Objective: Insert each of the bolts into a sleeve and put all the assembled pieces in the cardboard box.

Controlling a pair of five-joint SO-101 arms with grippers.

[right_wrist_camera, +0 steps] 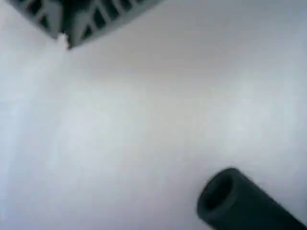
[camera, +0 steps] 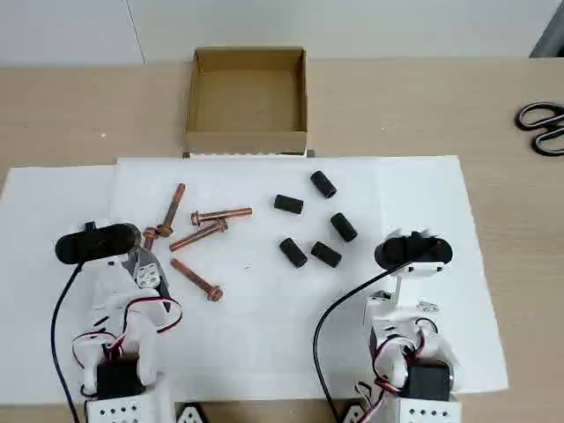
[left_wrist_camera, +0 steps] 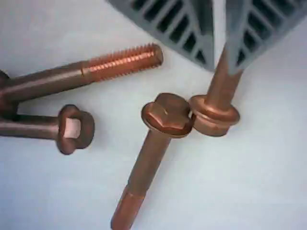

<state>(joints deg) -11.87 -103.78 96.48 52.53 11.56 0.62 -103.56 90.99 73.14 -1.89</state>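
- Left gripper (left_wrist_camera: 219, 60) sits at a bolt (left_wrist_camera: 215, 114) (copper-coloured), arm-side of the cardboard box (camera: 248, 141); we cannot tell its grip.
- Right gripper (right_wrist_camera: 64, 38), near a sleeve (right_wrist_camera: 240, 201): likewise.

Left wrist view: left gripper (left_wrist_camera: 220, 64) cut by top edge, covers shank of upper-right bolt (left_wrist_camera: 214, 112); grip unclear. Centre bolt (left_wrist_camera: 158, 139) tip cut by bottom edge. Threaded bolt (left_wrist_camera: 86, 72) and lower-left bolt (left_wrist_camera: 62, 128) run off left edge.
Right wrist view: sleeve (right_wrist_camera: 235, 199) blurred, cut at lower right corner. Right gripper (right_wrist_camera: 67, 24) blurred, cut by top edge.
High view: scissors (camera: 541, 128) cut by right edge.
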